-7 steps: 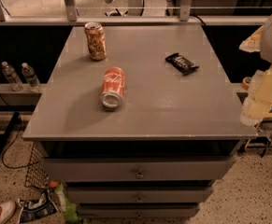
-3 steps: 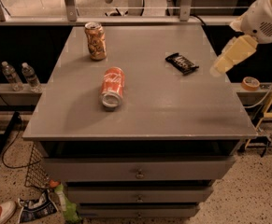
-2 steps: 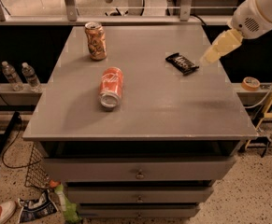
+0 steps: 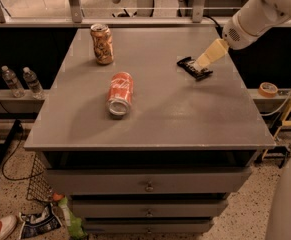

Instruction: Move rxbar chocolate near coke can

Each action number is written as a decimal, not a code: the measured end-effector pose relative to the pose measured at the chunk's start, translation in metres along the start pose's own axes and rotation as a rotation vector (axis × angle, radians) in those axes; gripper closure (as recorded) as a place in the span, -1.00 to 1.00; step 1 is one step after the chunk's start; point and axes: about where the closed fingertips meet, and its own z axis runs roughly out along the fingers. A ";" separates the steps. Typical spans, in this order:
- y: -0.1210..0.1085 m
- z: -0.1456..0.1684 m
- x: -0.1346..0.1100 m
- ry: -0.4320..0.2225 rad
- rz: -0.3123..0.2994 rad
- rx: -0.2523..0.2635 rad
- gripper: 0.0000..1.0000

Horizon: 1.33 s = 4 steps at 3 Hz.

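One end effector [image 4: 203, 62], mine, at tabletop [image 4: 185, 119] 2 o'clock | tip at rxbar chocolate [image 4: 187, 64], spread: I cannot tell | coke can [image 4: 120, 93] lying at bar's 8 o'clock, well apart.

White rounded arm [image 4: 257, 16], tan tapered end effector [image 4: 203, 62], far right of table [image 4: 185, 119]

this looks like a robotics lab or workshop, not a home: a grey bench [image 4: 150, 124] with metal drawers [image 4: 149, 184] stands on a speckled floor [image 4: 255, 209], with loose cables [image 4: 5, 154] and a wire basket [image 4: 37, 184] below its front left corner. water bottles [image 4: 22, 81] stand on a ledge [image 4: 0, 96] past the left edge, a tape roll [image 4: 268, 89] lies past the right edge, and a robot's pincer [image 4: 205, 61] hangs near the back right corner.
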 end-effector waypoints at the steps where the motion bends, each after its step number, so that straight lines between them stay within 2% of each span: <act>1: -0.002 0.024 -0.005 0.029 0.030 0.006 -1.00; 3: 0.006 0.065 -0.017 0.096 0.039 -0.017 -1.00; 4: 0.008 0.073 -0.018 0.115 0.044 -0.021 -1.00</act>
